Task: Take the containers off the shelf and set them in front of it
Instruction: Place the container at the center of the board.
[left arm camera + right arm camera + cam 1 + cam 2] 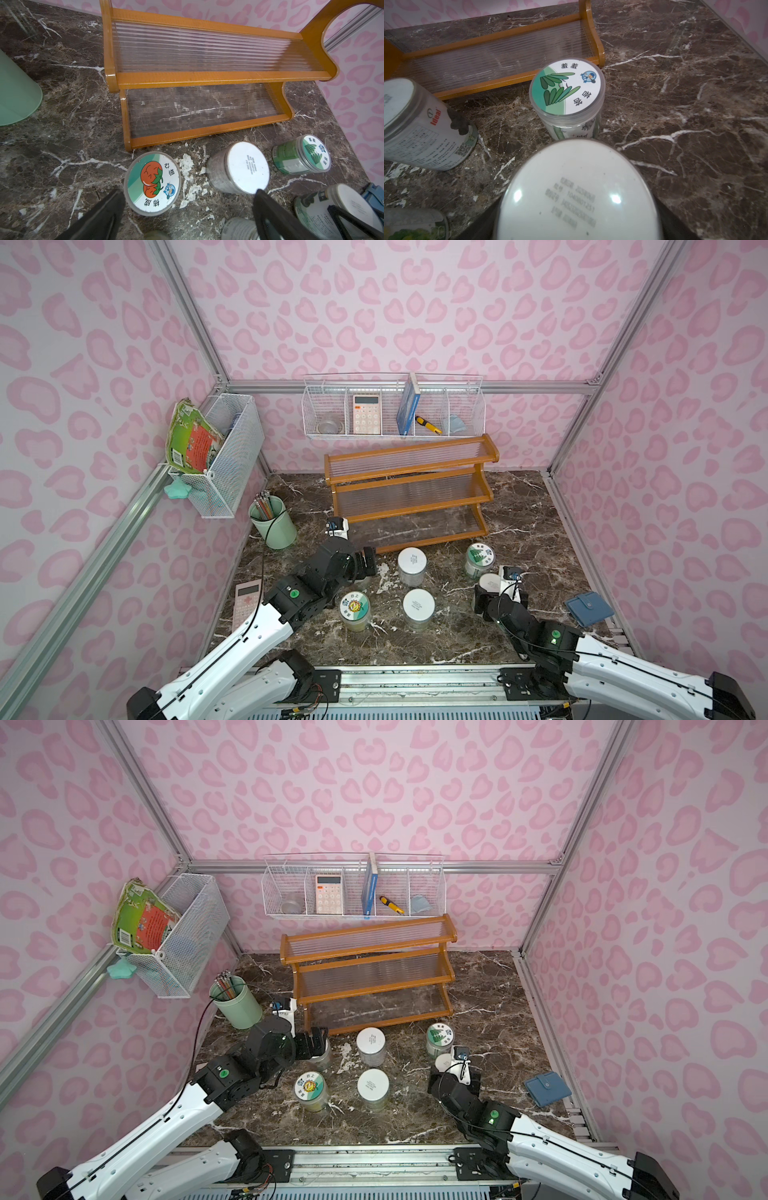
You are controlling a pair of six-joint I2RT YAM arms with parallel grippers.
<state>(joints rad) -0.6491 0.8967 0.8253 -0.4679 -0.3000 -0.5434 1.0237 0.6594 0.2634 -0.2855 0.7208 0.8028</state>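
Your left gripper (pixel 189 193) stood wide apart, the tomato-lidded jar (pixel 152 184) just ahead of its fingers. Your right gripper (pixel 578 220) flanked a plain white-lidded jar (pixel 577 182); you could not tell whether it clamped. The round clear jars (pixel 411 566) all stood on the veined marble table (pixel 540 531), before the bare, ribbed-panel wooden shelf (pixel 409 489).

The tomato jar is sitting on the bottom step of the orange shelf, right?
No. The tomato jar stands on the marble table just in front of the orange shelf, not on its bottom step; the left wrist view shows it.
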